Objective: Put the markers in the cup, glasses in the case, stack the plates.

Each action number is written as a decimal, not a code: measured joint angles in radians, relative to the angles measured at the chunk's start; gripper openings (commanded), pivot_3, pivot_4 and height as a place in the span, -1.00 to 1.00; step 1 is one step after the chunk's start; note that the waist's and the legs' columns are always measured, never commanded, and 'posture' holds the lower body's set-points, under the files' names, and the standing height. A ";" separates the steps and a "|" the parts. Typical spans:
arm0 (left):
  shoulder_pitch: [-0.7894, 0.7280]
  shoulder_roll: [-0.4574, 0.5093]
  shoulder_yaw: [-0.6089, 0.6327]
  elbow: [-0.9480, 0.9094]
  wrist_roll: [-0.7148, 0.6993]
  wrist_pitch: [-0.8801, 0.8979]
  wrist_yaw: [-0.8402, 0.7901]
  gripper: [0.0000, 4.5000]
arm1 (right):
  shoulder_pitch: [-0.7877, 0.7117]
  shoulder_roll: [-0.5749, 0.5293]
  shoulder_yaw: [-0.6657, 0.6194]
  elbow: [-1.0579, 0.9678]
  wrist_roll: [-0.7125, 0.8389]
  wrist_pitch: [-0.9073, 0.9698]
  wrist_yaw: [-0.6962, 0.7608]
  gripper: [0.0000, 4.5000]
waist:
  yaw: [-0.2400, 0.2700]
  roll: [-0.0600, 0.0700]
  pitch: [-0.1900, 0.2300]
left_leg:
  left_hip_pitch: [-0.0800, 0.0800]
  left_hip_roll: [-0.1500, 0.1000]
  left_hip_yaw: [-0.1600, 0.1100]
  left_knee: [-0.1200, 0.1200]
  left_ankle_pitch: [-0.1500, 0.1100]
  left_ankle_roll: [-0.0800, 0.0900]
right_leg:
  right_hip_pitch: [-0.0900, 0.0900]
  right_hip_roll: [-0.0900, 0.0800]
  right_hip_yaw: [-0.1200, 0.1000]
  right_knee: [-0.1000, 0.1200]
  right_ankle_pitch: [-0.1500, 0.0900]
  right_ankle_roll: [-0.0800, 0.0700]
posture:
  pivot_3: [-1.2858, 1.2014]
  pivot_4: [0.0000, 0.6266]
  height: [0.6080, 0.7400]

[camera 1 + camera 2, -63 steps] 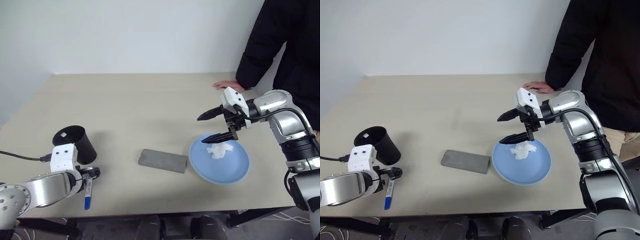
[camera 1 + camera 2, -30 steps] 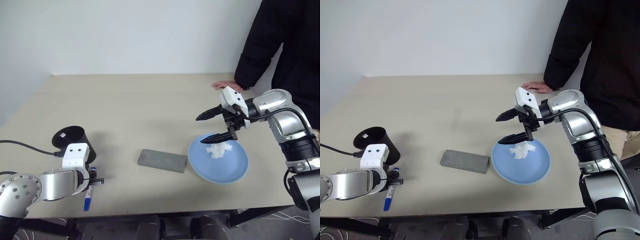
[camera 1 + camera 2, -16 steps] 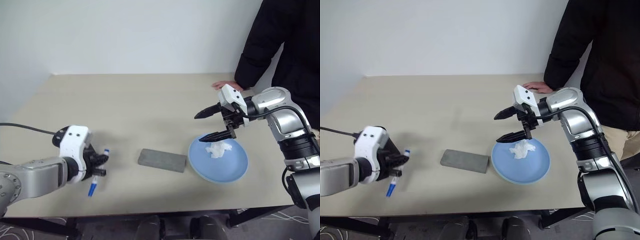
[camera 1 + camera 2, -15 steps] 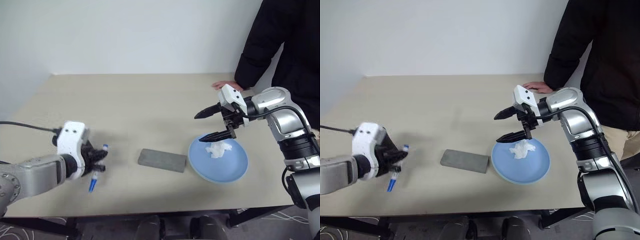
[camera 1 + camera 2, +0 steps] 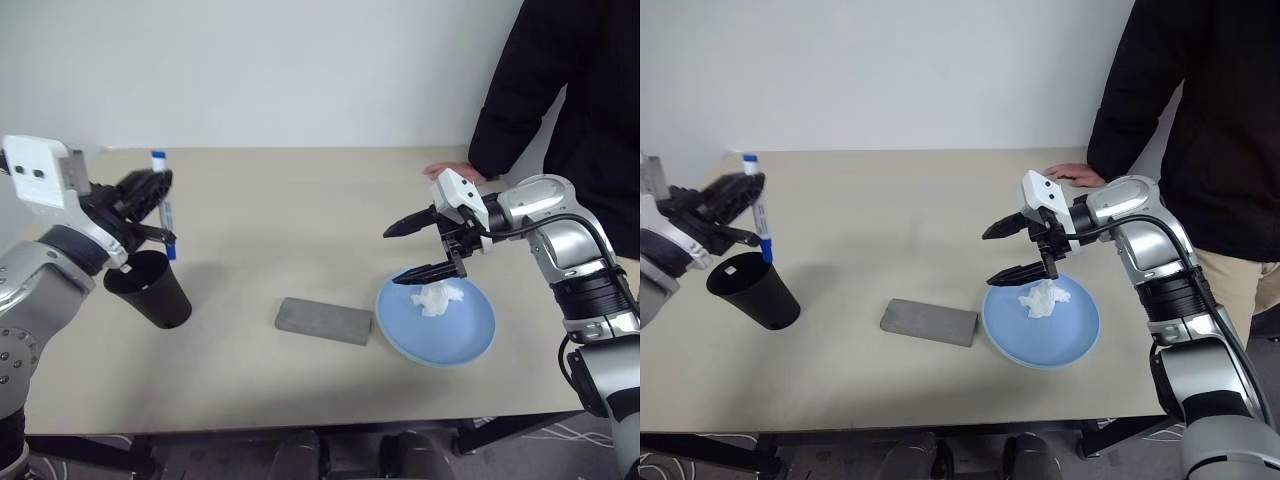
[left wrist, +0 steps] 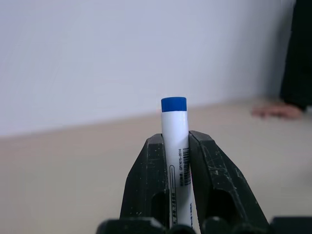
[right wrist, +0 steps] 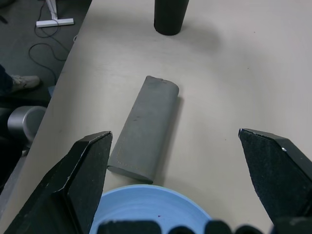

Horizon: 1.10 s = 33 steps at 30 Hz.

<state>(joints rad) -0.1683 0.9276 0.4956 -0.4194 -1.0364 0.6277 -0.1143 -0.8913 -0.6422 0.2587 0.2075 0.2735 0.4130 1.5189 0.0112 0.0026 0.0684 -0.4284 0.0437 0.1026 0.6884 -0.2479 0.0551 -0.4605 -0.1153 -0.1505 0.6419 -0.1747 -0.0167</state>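
One marker (image 5: 163, 205), light, stiff and slick, sat pinched mid-barrel in the left gripper (image 6: 175, 146) above the cup (image 5: 150, 288); the right gripper (image 5: 412, 251) gaped empty.

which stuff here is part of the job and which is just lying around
Job:
marker, held in the shut left gripper above the cup
cup
case, closed
blue plate

Just there:
tissue on the plate, under the open right gripper
person's hand on the table
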 measured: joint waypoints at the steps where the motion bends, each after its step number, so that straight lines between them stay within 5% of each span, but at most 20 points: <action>1: -0.001 -0.012 0.008 0.015 0.012 -0.015 -0.012 -0.79 | 0.000 0.000 0.000 -0.001 0.000 0.000 0.000 1.00 | 0.000 0.000 0.000 | 0.000 0.000 0.000 0.000 0.000 0.000 | 0.000 0.000 0.000 0.000 0.000 0.000 | 0.03 -1.00 0.35; 13: 0.037 -0.160 0.064 0.165 0.310 -0.197 -0.122 -0.79 | 0.016 -0.002 -0.002 -0.042 0.020 0.020 -0.015 1.00 | 0.001 -0.001 0.000 | -0.001 0.006 -0.001 0.007 -0.003 0.005 | 0.001 0.006 0.001 0.000 0.001 -0.001 | 0.03 -1.00 0.35; 33: 0.066 -0.329 -0.021 0.255 0.524 -0.324 -0.216 -0.79 | 0.045 -0.006 -0.009 -0.082 0.042 0.052 -0.057 1.00 | 0.001 -0.001 0.000 | -0.001 0.015 0.001 0.010 -0.004 0.006 | 0.000 0.010 0.000 0.000 0.003 -0.007 | 0.03 -1.00 0.35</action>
<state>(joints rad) -0.1022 0.5985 0.4742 -0.1647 -0.5121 0.3035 -0.3301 -0.8463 -0.6481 0.2492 0.1253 0.3155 0.4653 1.4615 0.0119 0.0021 0.0681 -0.4293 0.0592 0.1035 0.6979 -0.2514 0.0606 -0.4603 -0.1056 -0.1501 0.6417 -0.1718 -0.0237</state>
